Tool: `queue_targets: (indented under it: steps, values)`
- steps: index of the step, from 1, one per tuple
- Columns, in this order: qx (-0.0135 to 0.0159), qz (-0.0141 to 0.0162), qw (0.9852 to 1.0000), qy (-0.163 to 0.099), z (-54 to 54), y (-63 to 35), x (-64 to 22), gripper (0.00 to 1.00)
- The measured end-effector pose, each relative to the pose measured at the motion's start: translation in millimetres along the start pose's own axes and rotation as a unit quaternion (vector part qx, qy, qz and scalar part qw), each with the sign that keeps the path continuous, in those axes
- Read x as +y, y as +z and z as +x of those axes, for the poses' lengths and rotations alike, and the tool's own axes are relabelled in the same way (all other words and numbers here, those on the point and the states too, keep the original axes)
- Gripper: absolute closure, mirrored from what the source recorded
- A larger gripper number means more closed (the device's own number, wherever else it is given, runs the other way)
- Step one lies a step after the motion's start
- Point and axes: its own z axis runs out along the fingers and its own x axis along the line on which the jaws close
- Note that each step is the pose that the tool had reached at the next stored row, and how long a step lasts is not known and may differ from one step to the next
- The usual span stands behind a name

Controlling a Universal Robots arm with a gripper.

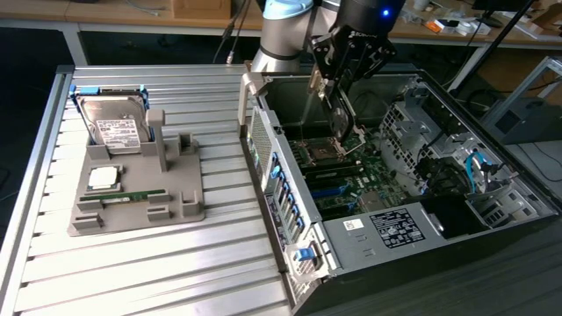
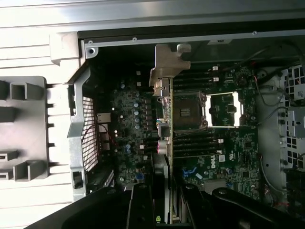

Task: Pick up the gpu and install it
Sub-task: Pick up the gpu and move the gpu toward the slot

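Grips the gpu [image 1: 339,113] in the claw [image 1: 336,80], jaws partway closed against the card's two flat faces. Holds it edge-on and hanging down, with the silver bracket [image 2: 167,64] at the top, near the grip. Hangs it over the open side of the computer case [image 1: 263,141], above the motherboard [image 1: 356,181] inside the case and near the CPU socket [image 1: 318,153]. Looks to be clear of the board and not seated in any slot.

Judging by that: pickup done, card brought over the case. Lining up, pressing into a slot inside the case and letting go not yet done.

Farther off, outside the case on the desk [image 1: 176,263]: a grey holder [image 1: 131,210] with a hard drive [image 1: 116,125], a processor chip [image 1: 104,176] and a green memory stick [image 1: 131,196].
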Motion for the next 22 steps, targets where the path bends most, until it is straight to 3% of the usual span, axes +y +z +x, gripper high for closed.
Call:
queue_targets:
  steps: [22]
  values:
    - [0.0000, 0.0000, 1.0000, 0.000, -15.3, 8.8, -1.8, 0.73]
